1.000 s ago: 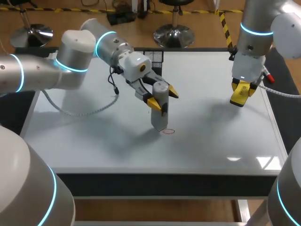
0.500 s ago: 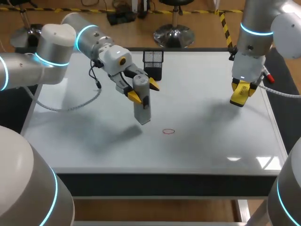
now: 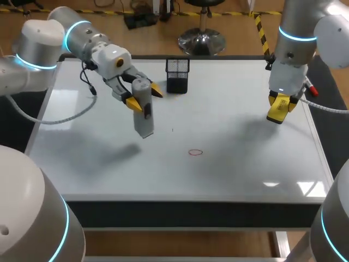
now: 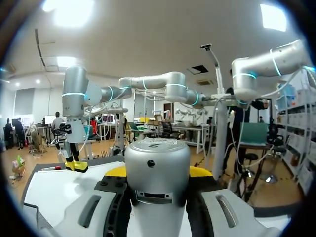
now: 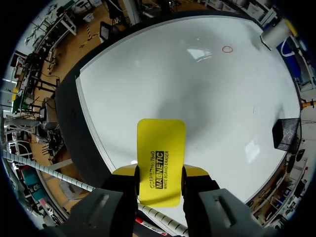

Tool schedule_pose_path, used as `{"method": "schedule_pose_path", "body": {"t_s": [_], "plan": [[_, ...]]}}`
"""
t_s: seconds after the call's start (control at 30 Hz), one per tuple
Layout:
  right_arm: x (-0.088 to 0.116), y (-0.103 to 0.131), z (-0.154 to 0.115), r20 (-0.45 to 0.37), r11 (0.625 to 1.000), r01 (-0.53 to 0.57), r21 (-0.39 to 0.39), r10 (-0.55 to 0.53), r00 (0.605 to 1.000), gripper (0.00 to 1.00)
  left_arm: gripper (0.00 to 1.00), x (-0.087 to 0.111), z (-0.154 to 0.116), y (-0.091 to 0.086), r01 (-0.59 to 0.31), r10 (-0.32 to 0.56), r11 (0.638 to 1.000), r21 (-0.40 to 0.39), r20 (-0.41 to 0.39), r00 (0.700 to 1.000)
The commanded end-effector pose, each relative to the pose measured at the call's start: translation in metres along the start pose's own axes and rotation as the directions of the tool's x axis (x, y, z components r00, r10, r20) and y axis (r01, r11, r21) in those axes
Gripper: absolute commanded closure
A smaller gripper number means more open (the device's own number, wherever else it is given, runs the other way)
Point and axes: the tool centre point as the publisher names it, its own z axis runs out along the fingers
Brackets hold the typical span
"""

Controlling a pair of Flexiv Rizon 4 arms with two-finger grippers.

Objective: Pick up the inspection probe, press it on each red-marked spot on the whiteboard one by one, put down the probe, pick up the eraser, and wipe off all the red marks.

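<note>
Whiteboard [image 3: 245, 164] with one red ring [image 3: 195, 152] and a black mesh cup [image 3: 177, 75], left gripper [image 3: 143, 97] over it pinching the grey probe [image 3: 143, 119], right gripper [image 3: 282, 102] pinching the yellow eraser [image 5: 160, 158].

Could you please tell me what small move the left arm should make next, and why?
Probably lower the probe onto bare whiteboard and release it. The left gripper holds it in the air, off to the side of the one red mark I can see, and the right gripper holds the eraser for wiping.
</note>
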Motion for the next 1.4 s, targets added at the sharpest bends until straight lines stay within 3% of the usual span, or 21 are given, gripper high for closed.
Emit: {"method": "schedule_pose_path", "body": {"t_s": [0.03, 0.3, 0.63, 0.83, 1.4], "plan": [[0.0, -0.001, -0.001, -0.002, 1.0, 0.002, 0.002, -0.002, 1.0, 1.0, 1.0, 0.005, -0.021, 0.002, 0.002, -0.002, 1.0, 0.009, -0.002, 1.0], [0.0, -0.001, -0.001, -0.002, 1.0, 0.002, 0.002, -0.002, 1.0, 1.0, 1.0, 0.005, -0.049, 0.002, 0.001, -0.001, 1.0, 0.001, 0.002, 1.0], [0.0, -0.001, -0.001, -0.002, 1.0, 0.002, 0.002, -0.002, 1.0, 1.0, 1.0, 0.002, -0.082, 0.003, 0.028, -0.028, 1.0, 0.008, -0.053, 0.998], [0.0, -0.001, -0.001, -0.002, 1.0, 0.002, 0.002, -0.002, 1.0, 1.0, 1.0, -0.002, -0.099, 0.002, 0.026, -0.026, 1.0, 0.012, -0.03, 0.999], [0.0, -0.001, -0.001, -0.002, 1.0, 0.002, 0.002, -0.002, 1.0, 1.0, 1.0, -0.008, -0.105, 0.001, 0.03, -0.03, 1.0, -0.004, -0.006, 1.0]]}}
